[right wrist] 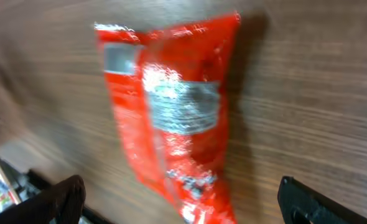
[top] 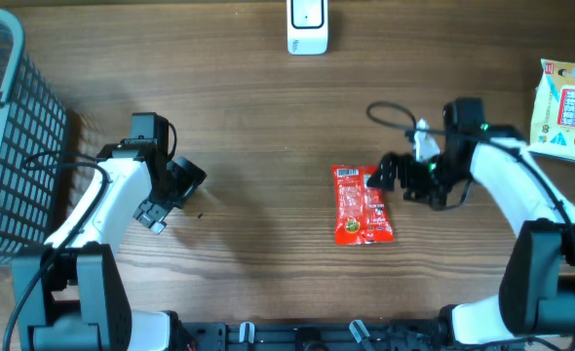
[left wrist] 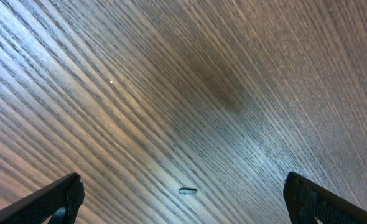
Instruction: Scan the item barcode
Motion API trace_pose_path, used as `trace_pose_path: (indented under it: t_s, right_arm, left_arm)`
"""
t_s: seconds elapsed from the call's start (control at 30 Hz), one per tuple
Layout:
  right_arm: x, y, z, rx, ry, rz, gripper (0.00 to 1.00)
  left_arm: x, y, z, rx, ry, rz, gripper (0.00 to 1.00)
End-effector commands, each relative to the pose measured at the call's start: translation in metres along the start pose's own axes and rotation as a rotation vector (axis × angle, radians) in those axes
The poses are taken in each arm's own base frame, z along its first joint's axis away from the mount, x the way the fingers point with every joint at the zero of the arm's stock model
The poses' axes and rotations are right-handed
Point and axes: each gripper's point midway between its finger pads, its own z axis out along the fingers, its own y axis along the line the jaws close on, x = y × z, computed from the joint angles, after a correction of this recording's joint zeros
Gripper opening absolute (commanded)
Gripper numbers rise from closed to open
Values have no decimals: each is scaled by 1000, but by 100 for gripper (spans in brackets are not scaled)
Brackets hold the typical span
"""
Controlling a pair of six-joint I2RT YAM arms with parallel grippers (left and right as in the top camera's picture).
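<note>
On the brown wooden table (top: 258,127), a red foil packet (top: 363,205) is laid centrally, a white plastic scanner (top: 307,26) far, a grey mesh basket (top: 15,156) left.

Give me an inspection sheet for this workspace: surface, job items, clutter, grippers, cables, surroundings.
Surface: wood table, one small speck.
Job's things: red packet lying flat at centre, white label up; scanner at the far edge.
Clutter: white packet at far right.
Grippers: left gripper open, empty; right gripper open, beside the red packet.
Cables: black loop by the right arm.
Surroundings: basket at left.
</note>
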Motion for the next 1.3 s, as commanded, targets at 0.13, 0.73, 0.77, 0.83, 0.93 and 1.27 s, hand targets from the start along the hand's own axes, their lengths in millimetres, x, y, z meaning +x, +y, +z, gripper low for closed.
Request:
trace_pose_path:
  t_s: [0.13,0.73,0.77,0.83,0.93,1.27]
  right_arm:
    - [12,-12,40,-85,-67,41,100]
    - [33,-12,61,-65,-26,93,16]
    - [33,-12,61,-64,-27,93,11]
    - [32,-13,61,-55,-33,111,5]
    - [26,-12,60,-60,-50,104,4]
    - [-11,30,36,-208,-116,5,4]
  left_arm:
    - [0,5,4,-22,0,-16,100]
    - [0,5,4,-22,0,-17,100]
    - [0,5,4,-22,0,-17,100]
    - [0,5,4,-22,0,-17,100]
    - [0,5,4,-22,0,-17,100]
    - [0,5,4,-22,0,-17,100]
